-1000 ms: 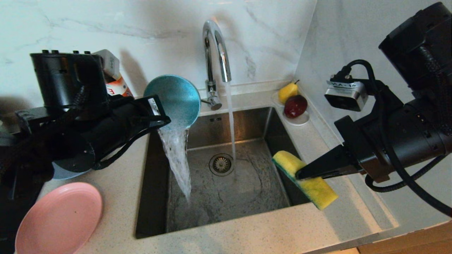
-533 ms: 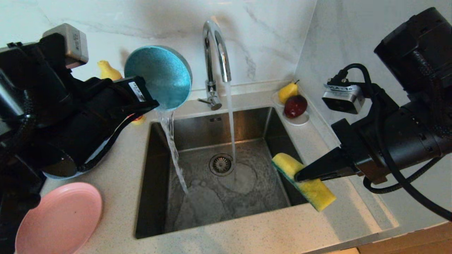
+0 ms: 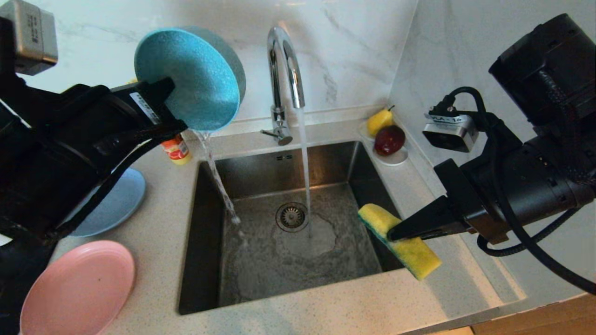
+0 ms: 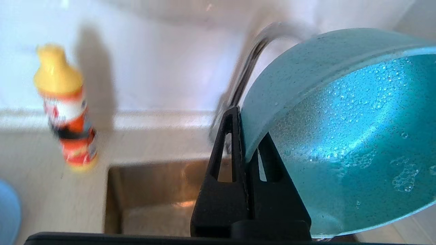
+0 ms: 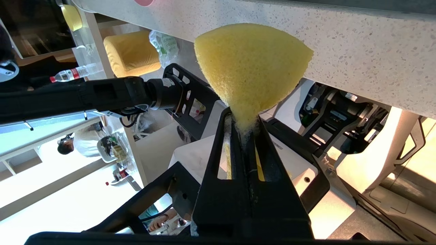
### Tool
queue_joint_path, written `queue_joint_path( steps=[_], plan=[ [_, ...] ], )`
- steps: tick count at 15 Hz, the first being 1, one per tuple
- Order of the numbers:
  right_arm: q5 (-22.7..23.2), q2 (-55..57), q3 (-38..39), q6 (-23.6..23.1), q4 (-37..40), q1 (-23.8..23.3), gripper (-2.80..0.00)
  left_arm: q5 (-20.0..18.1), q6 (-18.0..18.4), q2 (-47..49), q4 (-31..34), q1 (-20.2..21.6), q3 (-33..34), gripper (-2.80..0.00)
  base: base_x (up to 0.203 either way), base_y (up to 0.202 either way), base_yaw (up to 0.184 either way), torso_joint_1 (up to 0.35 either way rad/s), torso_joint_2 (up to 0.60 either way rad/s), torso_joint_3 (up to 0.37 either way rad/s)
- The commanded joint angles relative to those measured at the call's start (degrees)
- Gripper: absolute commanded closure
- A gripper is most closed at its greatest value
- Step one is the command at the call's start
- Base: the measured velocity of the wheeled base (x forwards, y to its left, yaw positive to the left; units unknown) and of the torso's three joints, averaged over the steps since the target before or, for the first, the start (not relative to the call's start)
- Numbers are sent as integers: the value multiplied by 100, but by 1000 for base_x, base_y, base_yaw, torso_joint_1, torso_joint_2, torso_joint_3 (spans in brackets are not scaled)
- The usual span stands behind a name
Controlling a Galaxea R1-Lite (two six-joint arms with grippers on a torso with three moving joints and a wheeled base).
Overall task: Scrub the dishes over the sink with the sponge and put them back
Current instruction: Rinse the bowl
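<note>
My left gripper [image 3: 170, 104] is shut on the rim of the teal bowl [image 3: 195, 79], held high above the back left corner of the sink [image 3: 260, 274]. The bowl is tipped on its side, and a thin stream of water runs from it into the basin. Its wet inside [image 4: 340, 136] fills the left wrist view beside the gripper [image 4: 243, 136]. My right gripper [image 3: 396, 230] is shut on the yellow sponge [image 3: 409, 251] over the sink's front right corner; the sponge [image 5: 250, 64] bulges out past the gripper [image 5: 243, 126]. The blue-grey plate [image 3: 118, 202] and pink plate [image 3: 77, 286] lie on the left counter.
The faucet [image 3: 284, 70] runs a steady stream down beside the drain [image 3: 292, 216]. An orange bottle [image 3: 177, 149] stands on the counter under the bowl. A white saucer [image 3: 391, 160] with a pear and a red fruit sits at the back right, by the side wall.
My left arm has lifted the teal bowl up and to the left, and the broad pour from it has thinned to a narrow stream. The right arm and sponge have not moved.
</note>
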Motion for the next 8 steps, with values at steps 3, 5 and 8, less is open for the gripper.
queue_joint_path(
  steps=[3,5,8],
  plan=[
    [25,19,-4,16,19,2,0,-258,280,-230,-387,4,191,0,0,0,0,0,0,0],
    [25,19,35,16,20,2,0,-284,294,-274,-413,-2,278,0,0,0,0,0,0,0],
    [17,2,75,16,19,2,0,-277,251,-221,-334,7,353,0,0,0,0,0,0,0]
  ],
)
